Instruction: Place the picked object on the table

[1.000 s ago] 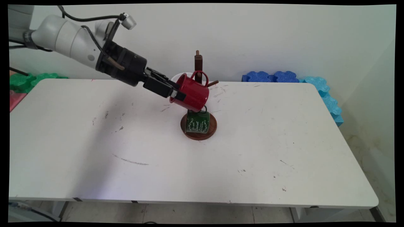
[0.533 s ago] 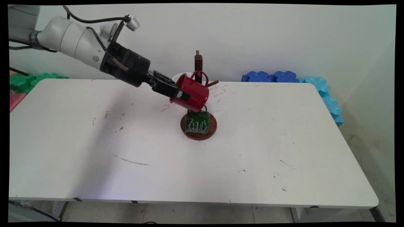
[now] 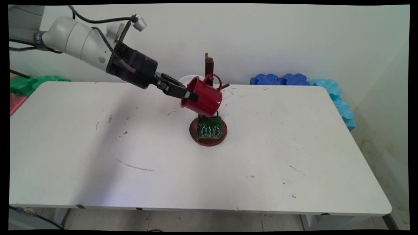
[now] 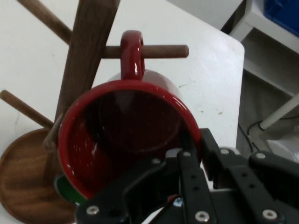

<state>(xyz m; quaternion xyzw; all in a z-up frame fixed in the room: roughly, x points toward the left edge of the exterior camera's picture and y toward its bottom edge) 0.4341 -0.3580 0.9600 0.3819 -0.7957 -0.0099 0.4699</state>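
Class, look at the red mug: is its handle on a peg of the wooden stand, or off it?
On. In the hand view, the red mug handle loops round a peg of the wooden stand.

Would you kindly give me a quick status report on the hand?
Hand shut on red mug rim. Mug handle looped over mug tree peg. Green mug hangs just below.

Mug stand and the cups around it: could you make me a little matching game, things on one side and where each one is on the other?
Things:
1. red mug
2. green mug
3. wooden stand
4. blue foam blocks

Places:
A. behind the table's far edge
B. low, over the round base
C. gripped at the rim, handle on a peg
D. upright on the table

Pairs: 1-C, 2-B, 3-D, 4-A
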